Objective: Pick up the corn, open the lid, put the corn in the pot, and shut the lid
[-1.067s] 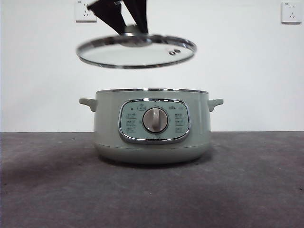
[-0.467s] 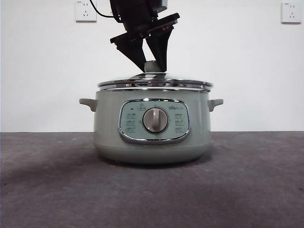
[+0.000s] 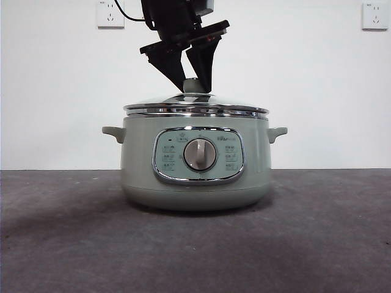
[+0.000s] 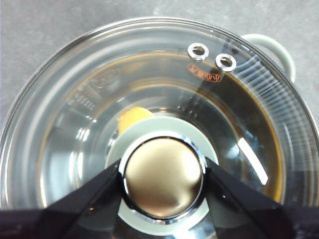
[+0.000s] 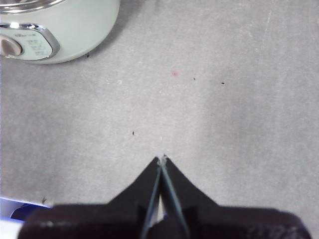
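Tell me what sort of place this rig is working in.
Probably a lab or test bench, not a kitchen: a bare grey table, a plain white wall with sockets, and only the pot, lid held by the left hand.

You are looking across a dark grey table (image 3: pixel 73 244) with a rough, mottled surface, backed by a plain white wall (image 3: pixel 324 91). Two white wall sockets are mounted high up, one (image 3: pixel 110 14) near the upper left and one (image 3: pixel 374 16) near the upper right. From above, your right wrist view shows the same table as pale grey, flecked with small dark specks and one tiny pink spot (image 5: pixel 174 73). A blue and white object (image 5: pixel 15 211) sits at the frame's edge; you cannot tell what it is.
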Robot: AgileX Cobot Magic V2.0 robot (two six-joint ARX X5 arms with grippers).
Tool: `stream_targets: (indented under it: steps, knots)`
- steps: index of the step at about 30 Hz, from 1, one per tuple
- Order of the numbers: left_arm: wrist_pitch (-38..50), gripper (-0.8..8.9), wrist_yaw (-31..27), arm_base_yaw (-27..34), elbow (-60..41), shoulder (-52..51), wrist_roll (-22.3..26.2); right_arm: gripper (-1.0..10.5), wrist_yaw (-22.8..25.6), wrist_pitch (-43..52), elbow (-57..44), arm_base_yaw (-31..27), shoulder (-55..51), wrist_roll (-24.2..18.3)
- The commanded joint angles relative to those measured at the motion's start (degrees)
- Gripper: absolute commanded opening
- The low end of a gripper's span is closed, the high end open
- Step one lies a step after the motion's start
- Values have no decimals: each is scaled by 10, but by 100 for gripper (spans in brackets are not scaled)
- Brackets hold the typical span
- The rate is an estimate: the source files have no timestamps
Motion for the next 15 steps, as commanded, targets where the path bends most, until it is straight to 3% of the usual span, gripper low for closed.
stream_targets:
  steps: [1,15]
  knots:
    - [14,-12,-2,6,4,-1,-3,-16,2,0,-6,1,0,7]
    - [-11,-12,33,3,3,40,3,-16,2,3,-6,1,0,6]
